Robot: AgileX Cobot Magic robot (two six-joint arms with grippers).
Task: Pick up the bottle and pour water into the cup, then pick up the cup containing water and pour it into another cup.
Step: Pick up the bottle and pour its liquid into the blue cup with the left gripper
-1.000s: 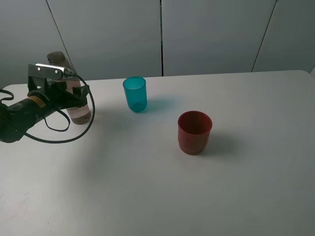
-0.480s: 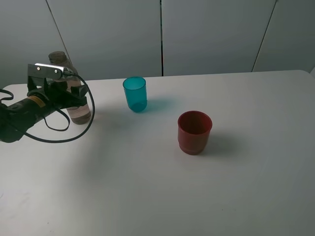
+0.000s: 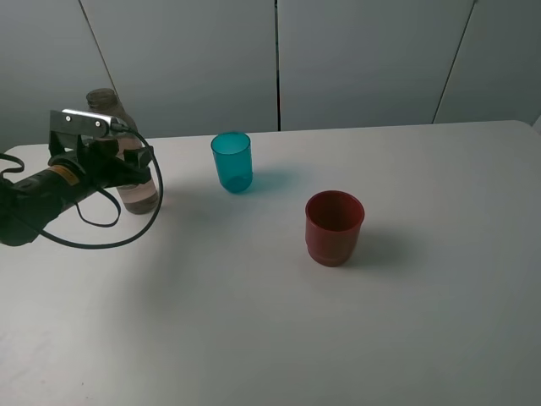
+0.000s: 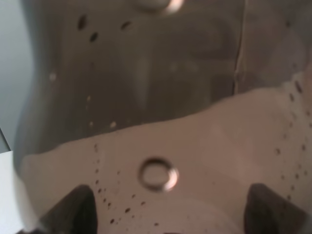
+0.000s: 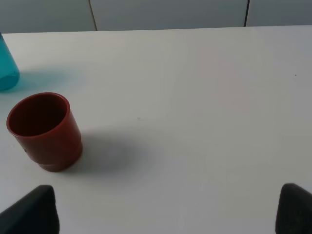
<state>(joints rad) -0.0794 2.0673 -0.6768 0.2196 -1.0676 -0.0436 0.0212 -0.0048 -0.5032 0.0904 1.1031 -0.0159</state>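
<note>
Exterior high view: the bottle [image 3: 140, 191] stands upright near the far left corner of the worktop [image 3: 423, 304], uncapped, its base on the surface. The left gripper [image 3: 133, 166] reaches in from the left edge at mid-height of the bottle, with one jaw on each side of it. Left wrist view: the bottle wall fills the frame, liquid shows in its lower part and droplets cling above the line, and two dark fingertips [image 4: 73, 212] flank it. The jaws press on the wall.

The cup [image 3: 232, 162] stands upright close to the far edge, left of centre and well apart from the bottle. The other cup [image 3: 334, 227], dark red, stands upright about mid-worktop, nearer the front edge than the teal one and apart from it.

Right wrist view: the right gripper [image 5: 163, 219] has its jaws spread wide with nothing between them, and the red cup [image 5: 45, 130] stands ahead of it.
</note>
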